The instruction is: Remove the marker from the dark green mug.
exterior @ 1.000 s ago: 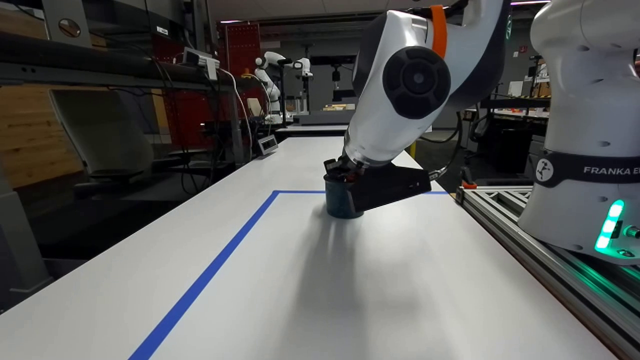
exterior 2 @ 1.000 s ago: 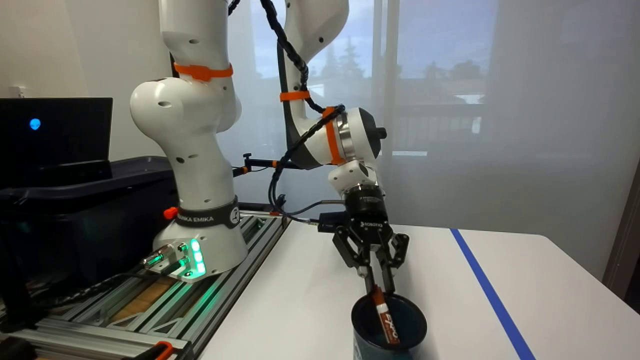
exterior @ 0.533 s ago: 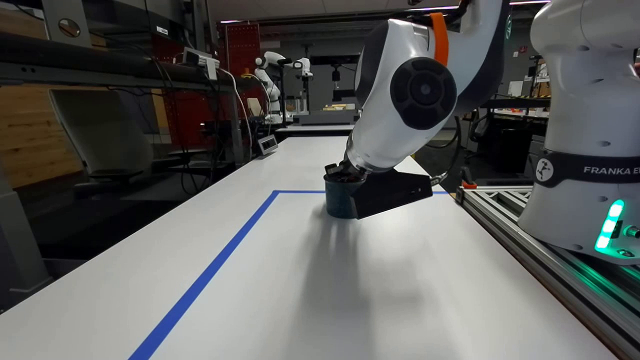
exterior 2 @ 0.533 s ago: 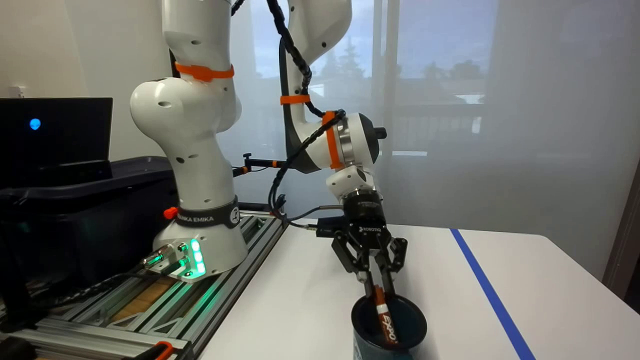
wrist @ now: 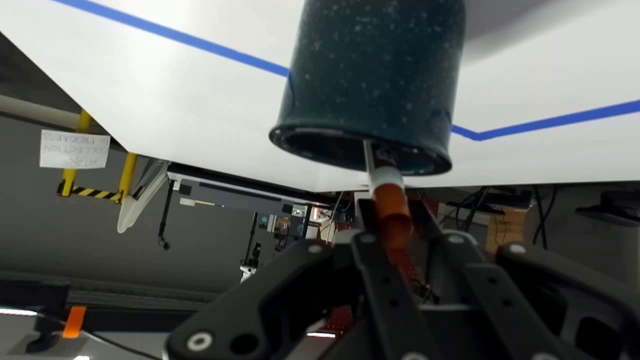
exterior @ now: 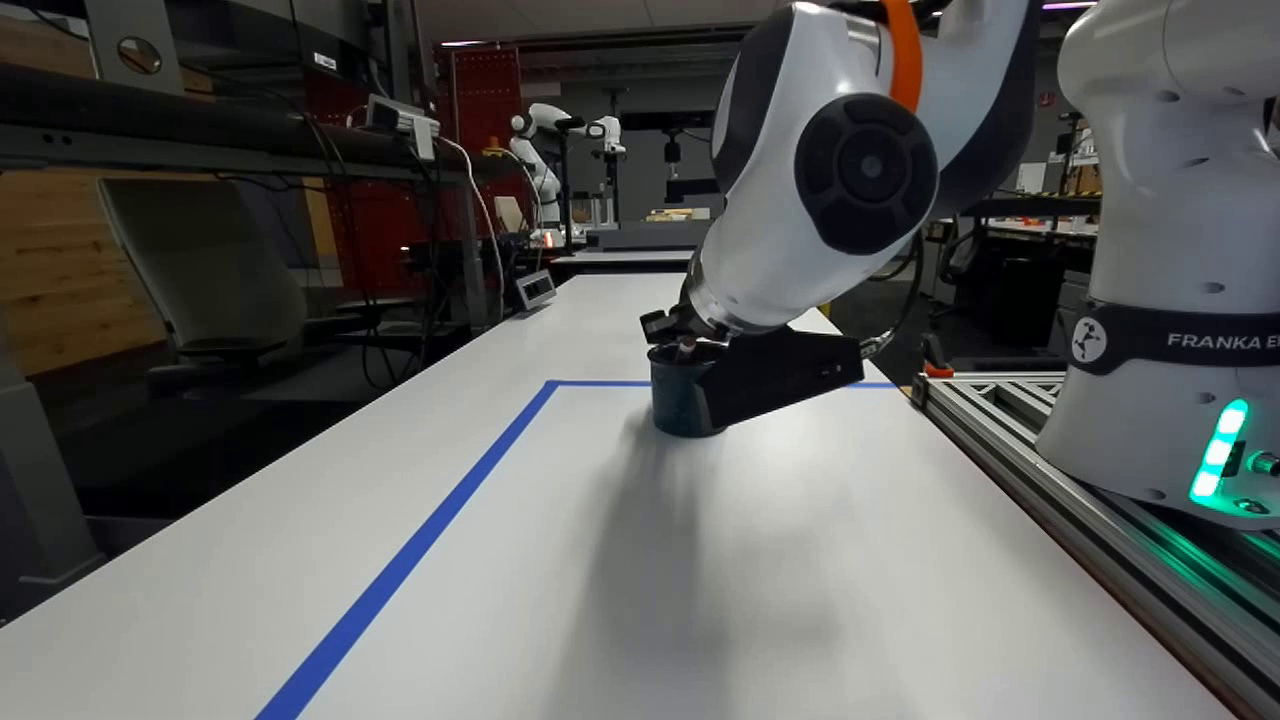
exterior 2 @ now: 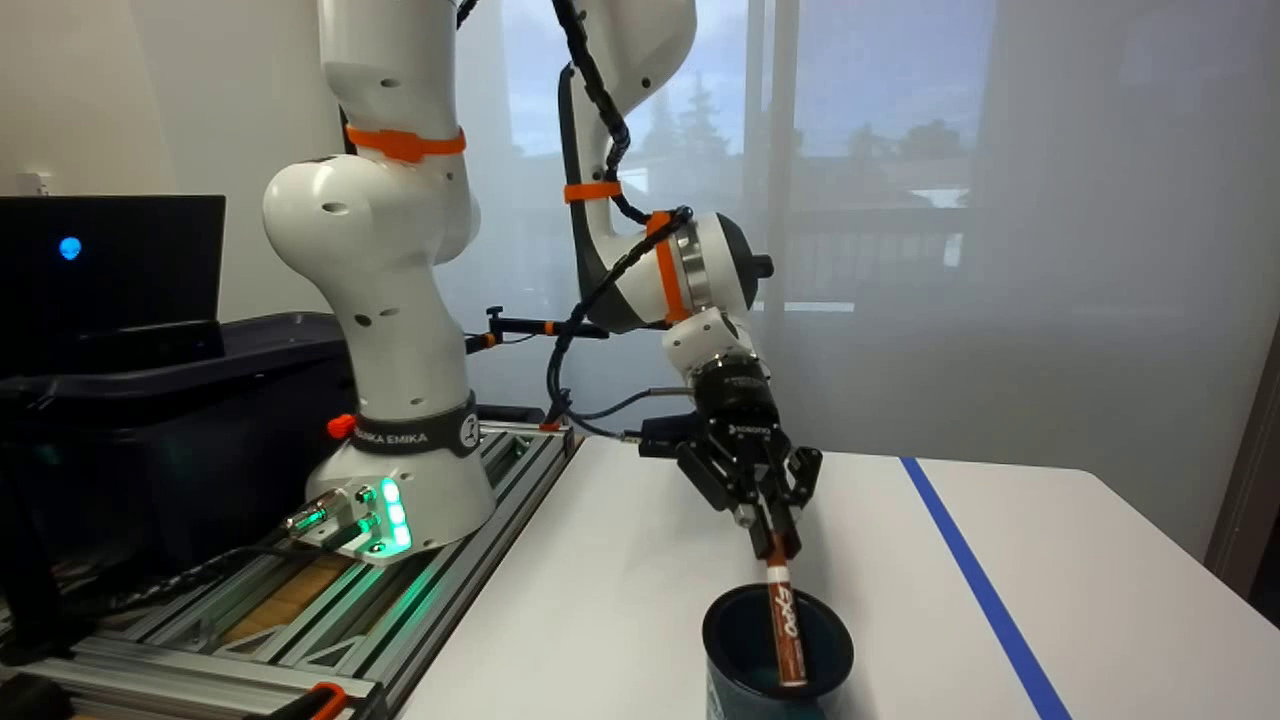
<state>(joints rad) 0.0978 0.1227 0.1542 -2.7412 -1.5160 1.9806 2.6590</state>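
Wrist view: gripper (wrist: 395,215) pinches the pen (wrist: 388,192), far end inside the mug (wrist: 377,75); removal stage, seemingly; next, lift clear.

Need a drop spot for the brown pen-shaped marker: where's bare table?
Bare, in an exterior view: white table nearer the camera than the dark green cylindrical mug, between blue tape and aluminium rail; also outside the tape. Crowded: at the mug, marker partly inside, black gripper above.

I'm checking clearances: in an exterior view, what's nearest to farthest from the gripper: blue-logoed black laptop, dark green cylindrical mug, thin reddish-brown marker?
1. Reddish-brown marker: held in the gripper.
2. Dark green mug: below, around the marker's lower end.
3. Black laptop: picture's far left.
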